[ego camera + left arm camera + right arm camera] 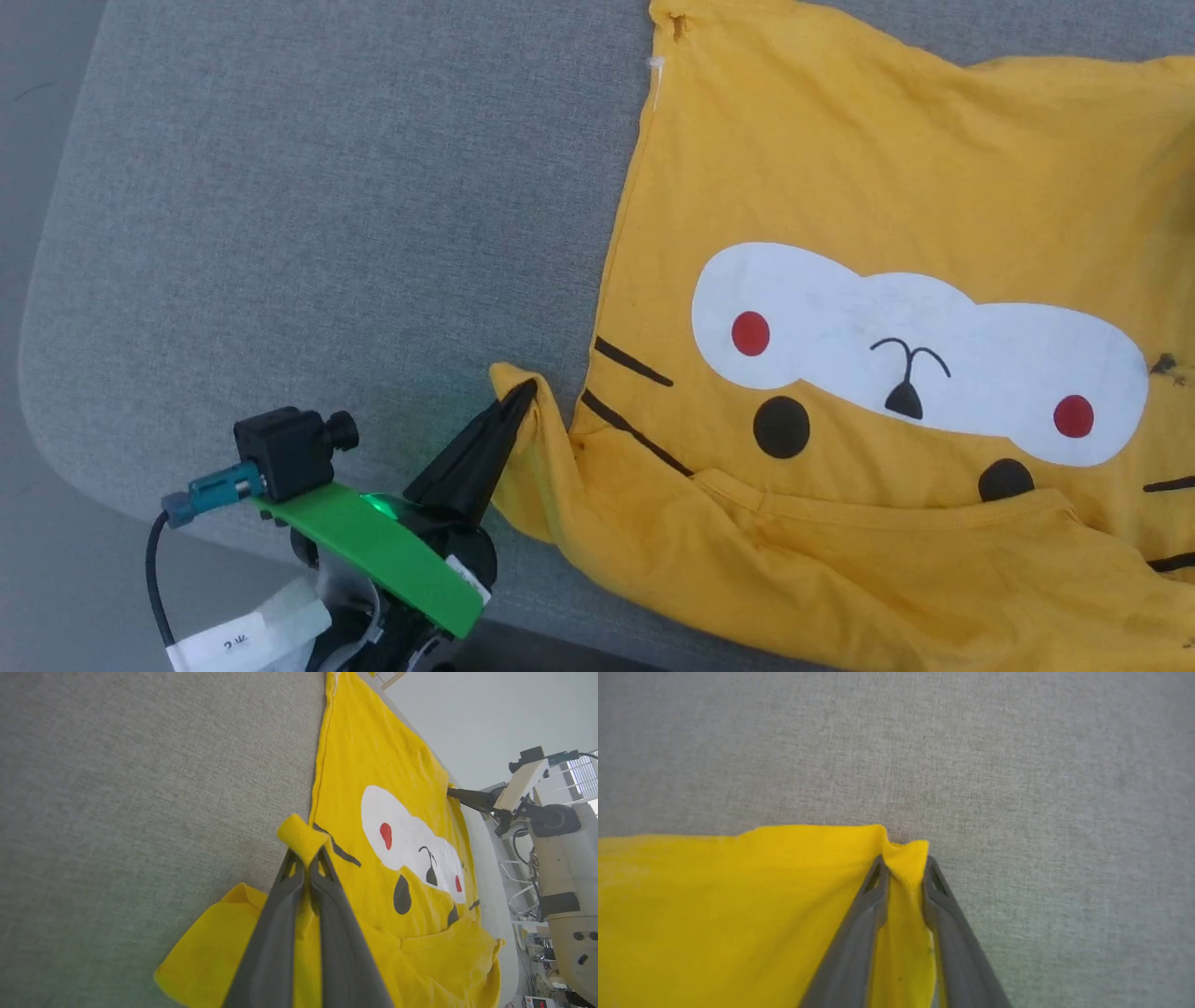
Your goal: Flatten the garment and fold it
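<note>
The garment is a bright yellow T-shirt lying print-up on the grey table, with white patches, red dots and black stripes showing. Its near part is folded over in a loose band. My left gripper is shut on the tip of the left sleeve, which pokes up past the fingers in the left wrist view. My right gripper holds a puckered ridge of a yellow corner of the garment between its two fingers. From the left wrist, the right gripper meets the shirt's far edge.
The table's rounded corner and front edge lie near my left wrist, with floor beyond. Bare grey cloth stretches left of the shirt. My own pale body and right forearm stand past the table's far side in the left wrist view.
</note>
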`<state>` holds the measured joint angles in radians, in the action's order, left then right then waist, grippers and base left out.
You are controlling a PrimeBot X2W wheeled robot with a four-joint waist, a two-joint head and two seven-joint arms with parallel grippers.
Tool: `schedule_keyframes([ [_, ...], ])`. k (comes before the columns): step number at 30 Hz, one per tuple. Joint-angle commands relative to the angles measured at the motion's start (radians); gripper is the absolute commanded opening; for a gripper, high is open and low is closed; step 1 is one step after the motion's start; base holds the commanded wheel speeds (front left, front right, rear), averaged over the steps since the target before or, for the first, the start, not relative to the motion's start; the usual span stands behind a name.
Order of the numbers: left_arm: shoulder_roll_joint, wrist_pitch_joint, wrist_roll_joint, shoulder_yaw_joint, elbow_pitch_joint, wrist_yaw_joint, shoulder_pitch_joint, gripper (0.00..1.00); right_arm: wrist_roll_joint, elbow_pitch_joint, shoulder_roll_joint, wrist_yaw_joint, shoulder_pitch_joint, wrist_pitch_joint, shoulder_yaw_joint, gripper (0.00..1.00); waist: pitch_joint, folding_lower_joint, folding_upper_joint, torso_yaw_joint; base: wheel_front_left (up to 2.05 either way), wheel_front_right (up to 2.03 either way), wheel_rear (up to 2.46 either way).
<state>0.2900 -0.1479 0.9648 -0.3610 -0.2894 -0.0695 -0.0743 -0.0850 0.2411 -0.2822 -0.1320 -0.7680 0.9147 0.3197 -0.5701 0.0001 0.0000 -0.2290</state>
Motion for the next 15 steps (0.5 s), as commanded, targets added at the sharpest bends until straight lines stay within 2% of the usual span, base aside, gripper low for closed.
schedule_keyframes([
  [1,0.003,0.006,-0.011,0.008,0.003,-0.005,-0.022,0.0,-0.013,0.041,0.017,0.001,0.03,0.003,-0.013,0.0,0.014,-0.0001,0.0,0.014,0.0,0.0,0.0],
  [9,0.014,0.048,-0.023,0.042,0.012,0.0,-0.007,0.0,-0.097,0.03,0.019,0.001,0.054,-0.141,-0.02,0.0,0.13,-0.0001,0.0,0.093,0.0,0.0,0.0],
  [15,0.031,0.056,-0.033,0.053,0.03,0.019,0.042,0.0,-0.195,-0.075,0.007,0.001,0.192,-0.213,0.028,0.0,0.229,-0.0001,0.0,0.166,0.0,0.0,0.0],
])
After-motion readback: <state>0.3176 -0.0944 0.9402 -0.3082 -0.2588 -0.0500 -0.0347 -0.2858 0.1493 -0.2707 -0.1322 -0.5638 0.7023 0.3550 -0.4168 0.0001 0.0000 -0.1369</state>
